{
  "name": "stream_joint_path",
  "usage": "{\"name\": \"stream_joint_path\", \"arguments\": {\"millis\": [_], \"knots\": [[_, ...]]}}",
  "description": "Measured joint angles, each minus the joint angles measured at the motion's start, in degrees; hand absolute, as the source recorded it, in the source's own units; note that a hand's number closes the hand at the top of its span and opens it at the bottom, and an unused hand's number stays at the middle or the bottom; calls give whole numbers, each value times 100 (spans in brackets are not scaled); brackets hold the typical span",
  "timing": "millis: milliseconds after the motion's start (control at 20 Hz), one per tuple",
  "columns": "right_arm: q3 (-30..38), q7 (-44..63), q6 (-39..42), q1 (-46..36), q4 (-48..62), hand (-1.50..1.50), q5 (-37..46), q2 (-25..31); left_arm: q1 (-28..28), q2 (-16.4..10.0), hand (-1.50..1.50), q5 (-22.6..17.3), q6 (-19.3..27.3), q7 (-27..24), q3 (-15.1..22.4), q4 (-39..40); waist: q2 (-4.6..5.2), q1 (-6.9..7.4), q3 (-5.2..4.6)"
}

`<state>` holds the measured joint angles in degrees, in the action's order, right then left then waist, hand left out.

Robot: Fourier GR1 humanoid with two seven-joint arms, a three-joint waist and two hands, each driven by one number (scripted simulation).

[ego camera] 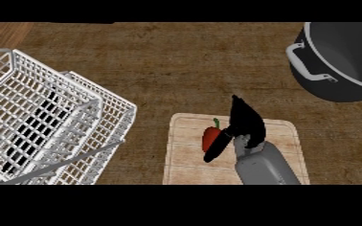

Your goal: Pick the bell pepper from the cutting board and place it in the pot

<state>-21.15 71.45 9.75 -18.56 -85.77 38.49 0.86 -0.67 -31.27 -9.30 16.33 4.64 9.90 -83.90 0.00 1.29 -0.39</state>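
A red bell pepper with a green stem lies on the pale wooden cutting board at the lower middle. My right hand is right beside the pepper on its right, fingers straight and pointing away from me, the thumb reaching down and left across the pepper's lower half. The hand is open and nothing is curled round the pepper. The dark grey pot with a white handle stands at the far right of the counter. My left hand does not show.
A white wire dish rack fills the left side of the brown wooden counter. The grey forearm crosses the board's right half.
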Motion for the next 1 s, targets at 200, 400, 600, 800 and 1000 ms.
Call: {"name": "stream_joint_path", "arguments": {"millis": [200, 400, 600, 800, 1000], "knots": [[-6, 4, -1, -109, 195, -150, -42, -11, 8, -52, 0, -53, -118, 15, -111, 27, -14, -38, 0], [-57, 16, -66, -183, 367, -150, -125, -14, -7, 1, 0, -17, -130, -48, -156, 64, -24, -53, 3], [-132, 18, -82, -190, 420, 150, -257, -6, -25, 44, 0, 23, -150, -120, -195, 79, -33, -72, 2], [-213, -112, -50, -355, 616, 150, -229, 49, -70, 60, 0, 37, -211, -57, -251, 7, -47, -78, -11], [-259, -196, -25, -466, 694, 150, -241, 72, -46, 147, 0, 125, -196, -87, -278, 81, -40, -91, -12]]}}
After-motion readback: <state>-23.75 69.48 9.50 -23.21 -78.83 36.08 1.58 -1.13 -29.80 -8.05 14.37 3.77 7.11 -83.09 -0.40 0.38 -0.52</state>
